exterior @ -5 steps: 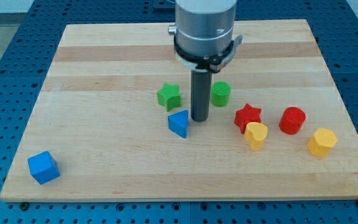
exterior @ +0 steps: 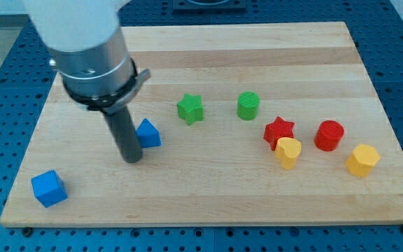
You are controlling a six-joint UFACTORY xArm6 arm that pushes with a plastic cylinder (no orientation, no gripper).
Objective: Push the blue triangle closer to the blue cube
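Blue triangle (exterior: pixel 148 134) is sitting on the wooden desk (exterior: pixel 208 196), left of centre, with the rod's tip (exterior: pixel 132 160) resting just to its lower left, close against it or touching. The blue cube (exterior: pixel 49 188) is lying near the desk's bottom-left corner, apart from both. No hand is showing; the arm is ending in the plain rod. To the right are sitting a green star (exterior: pixel 190 109), green cylinder (exterior: pixel 248 106), red star (exterior: pixel 279 130), yellow heart (exterior: pixel 287 152), red cylinder (exterior: pixel 329 135) and yellow hexagon (exterior: pixel 362 159).
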